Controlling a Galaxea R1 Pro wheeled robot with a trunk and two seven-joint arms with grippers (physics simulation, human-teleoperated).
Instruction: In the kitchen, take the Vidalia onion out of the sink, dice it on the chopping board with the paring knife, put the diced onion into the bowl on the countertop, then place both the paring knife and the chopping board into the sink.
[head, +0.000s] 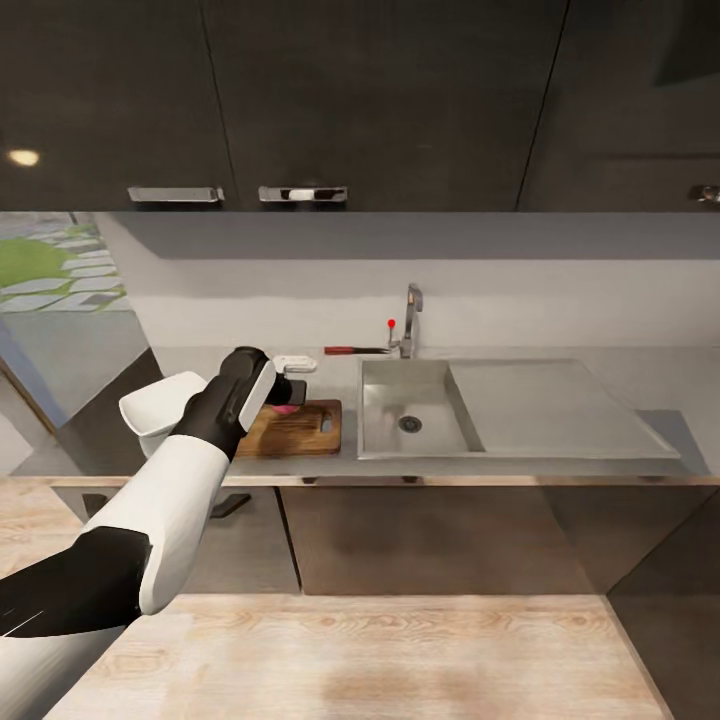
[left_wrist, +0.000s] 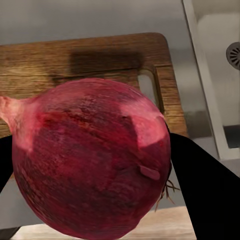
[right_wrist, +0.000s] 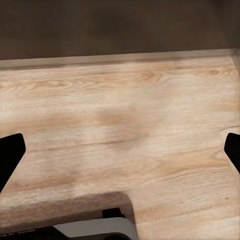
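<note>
dark cabinets fill the top of our head view: our left gripper (head: 283, 395) hovers over the chopping board (head: 305, 432), left of the sink (head: 415, 395). left wrist view: fingers clamp the vidalia onion (left_wrist: 90, 160), smooth, firm, likely slippery, held across its middle. right wrist view: fingers (right_wrist: 10, 155) spread over pale floor (right_wrist: 125, 115).

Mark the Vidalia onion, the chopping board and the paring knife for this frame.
Vidalia onion (left_wrist: 90, 160): left wrist view, middle of its red skin, between the gripper's fingers.
Chopping board (head: 300, 432): head view, bare wood beside its slot handle.
Paring knife (head: 345, 350): head view, reddish handle, on the countertop behind the sink.
</note>
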